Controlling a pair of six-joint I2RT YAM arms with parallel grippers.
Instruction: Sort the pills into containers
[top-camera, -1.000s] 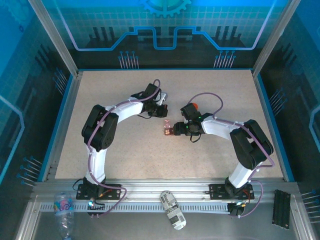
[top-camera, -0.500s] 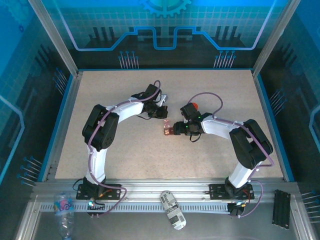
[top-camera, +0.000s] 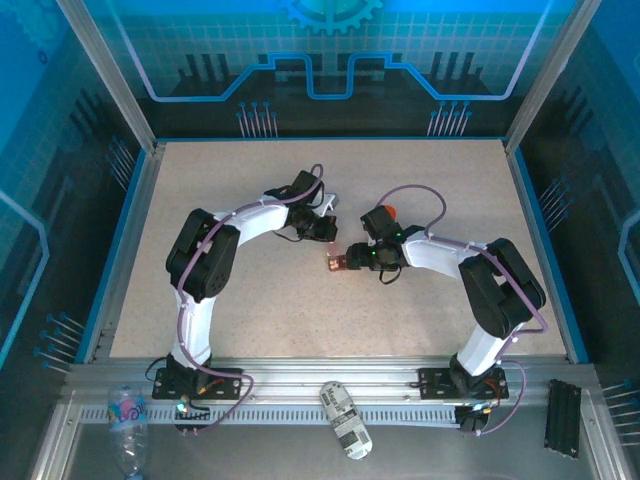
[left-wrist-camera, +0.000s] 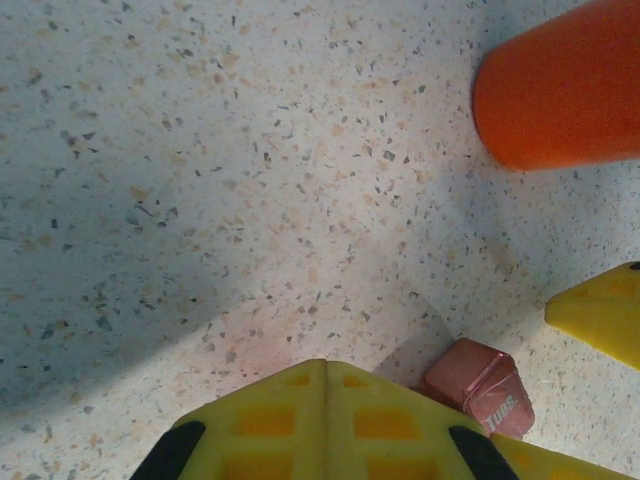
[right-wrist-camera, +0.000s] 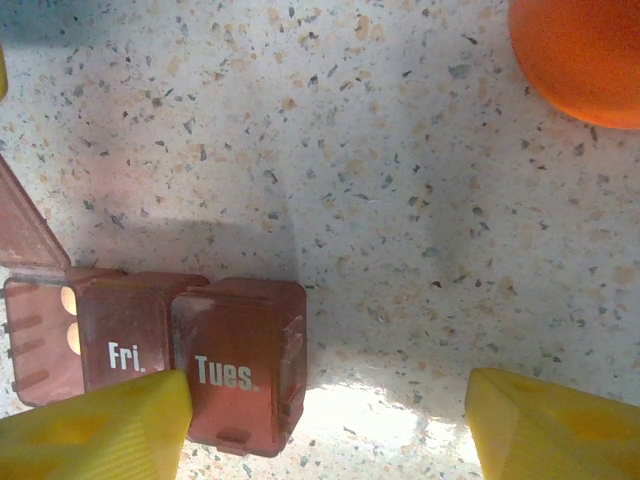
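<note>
The containers are a small maroon box (right-wrist-camera: 190, 360) with two cells marked "Fri." and "Tues."; it also shows on the table (top-camera: 336, 263) and in the left wrist view (left-wrist-camera: 480, 388). The "Tues." lid is down. A lid flap (right-wrist-camera: 25, 232) stands up at the box's left end, and two pale spots (right-wrist-camera: 70, 318), perhaps pills, show beside the "Fri." cell. My right gripper (right-wrist-camera: 325, 430) is open, its left finger (right-wrist-camera: 95, 425) over the box's near edge and the other well clear. My left gripper (left-wrist-camera: 325, 405) is shut and empty, just behind the box.
An orange bottle (top-camera: 392, 211) lies just beyond the right gripper, and shows at the top right in both wrist views (left-wrist-camera: 565, 85) (right-wrist-camera: 580, 55). The right gripper's yellow fingertip (left-wrist-camera: 600, 312) shows at the right edge of the left wrist view. Bare speckled table (top-camera: 250, 300) lies all around.
My left gripper has crept a little to the front, closer to the box. The right arm and the box have not moved.
</note>
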